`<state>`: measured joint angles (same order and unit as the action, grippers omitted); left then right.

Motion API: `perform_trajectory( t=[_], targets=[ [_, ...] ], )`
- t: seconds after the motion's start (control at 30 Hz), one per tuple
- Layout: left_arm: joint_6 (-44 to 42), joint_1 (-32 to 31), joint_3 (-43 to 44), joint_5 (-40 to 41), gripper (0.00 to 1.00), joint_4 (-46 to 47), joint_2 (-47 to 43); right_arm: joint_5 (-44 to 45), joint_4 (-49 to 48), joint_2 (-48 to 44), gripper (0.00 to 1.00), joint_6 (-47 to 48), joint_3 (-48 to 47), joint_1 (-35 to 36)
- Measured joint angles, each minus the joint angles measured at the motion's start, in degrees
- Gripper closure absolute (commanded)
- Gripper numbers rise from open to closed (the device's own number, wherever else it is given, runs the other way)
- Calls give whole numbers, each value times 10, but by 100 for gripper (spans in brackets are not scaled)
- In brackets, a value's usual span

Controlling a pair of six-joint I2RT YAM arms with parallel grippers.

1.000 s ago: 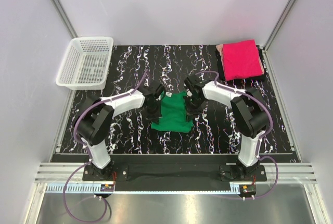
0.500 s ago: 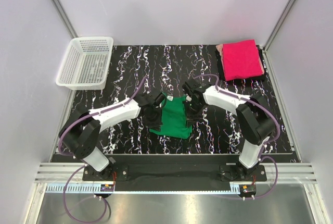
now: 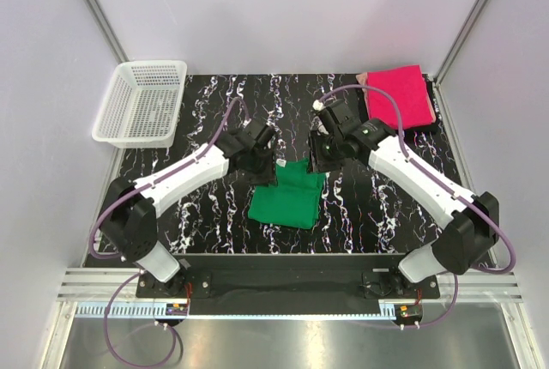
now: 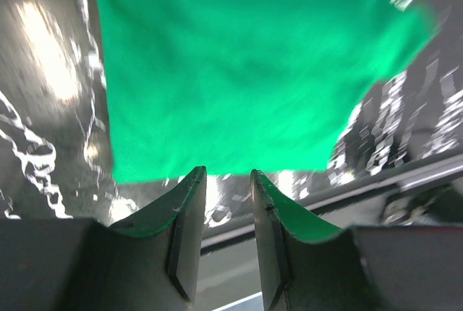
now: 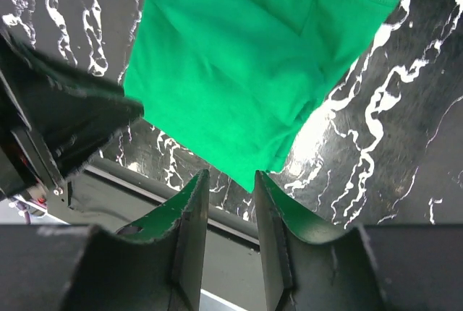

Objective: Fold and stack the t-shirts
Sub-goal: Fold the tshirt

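The bright green t-shirt (image 3: pixel 289 196) lies folded in a rough rectangle on the marbled black table (image 3: pixel 214 103), near the front middle. It fills the upper part of the left wrist view (image 4: pixel 239 72) and of the right wrist view (image 5: pixel 246 58). The hot pink t-shirt (image 3: pixel 396 96) lies folded at the back right corner. My left gripper (image 3: pixel 264 169) hovers over the green shirt's back left corner, and my right gripper (image 3: pixel 319 157) hovers over its back right corner. Both stand open above the cloth, left gripper (image 4: pixel 226 181) and right gripper (image 5: pixel 230 181), with nothing between the fingers.
A white mesh basket (image 3: pixel 141 103) stands at the back left edge of the table. The pink shirt rests on a dark pad by the right wall. My left arm's dark wrist (image 5: pixel 58 123) shows at the left of the right wrist view.
Both grippers have opened and let go of the green shirt, then lifted and drawn back toward the far side. The shirt now lies flat, about as long as before.
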<state>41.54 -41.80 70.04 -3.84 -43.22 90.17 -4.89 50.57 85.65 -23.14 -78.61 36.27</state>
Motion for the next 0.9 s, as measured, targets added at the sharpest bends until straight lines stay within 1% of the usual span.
perform_trajectory(
  t=[0.07, 0.17, 0.2, 0.23, 0.3, 0.37, 0.5, 0.6, 0.67, 0.9],
  targets=[
    [-2, 9, 30, 7, 65, -4, 10, 0, -2, -3, 64, 5, -4, 0],
    [-7, 18, 61, 17, 67, -9, 30, -3, -5, 5, 71, 8, 12, 0],
    [-8, 21, 64, 23, 70, -9, 36, -4, -6, 7, 94, 8, 19, 0],
    [-10, 23, 65, 28, 71, -10, 41, -5, -8, 10, 100, 11, 30, 0],
    [-15, 30, 65, 32, 74, -15, 49, -8, -9, 17, 100, 4, 44, 0],
    [-22, 38, 67, 31, 80, -20, 61, -8, -10, 24, 100, 1, 54, 0],
    [-44, 63, 88, 23, 86, -22, 90, -14, -16, 40, 100, -11, 58, 0],
    [-59, 76, 94, 22, 89, -22, 94, -18, -23, 47, 100, -13, 57, 0],
    [-66, 80, 96, 19, 93, -22, 94, -18, -26, 55, 100, -14, 55, 0],
    [-87, 88, 98, 1, 94, -21, 94, -21, -43, 115, 100, -13, 38, 0]
  ],
)
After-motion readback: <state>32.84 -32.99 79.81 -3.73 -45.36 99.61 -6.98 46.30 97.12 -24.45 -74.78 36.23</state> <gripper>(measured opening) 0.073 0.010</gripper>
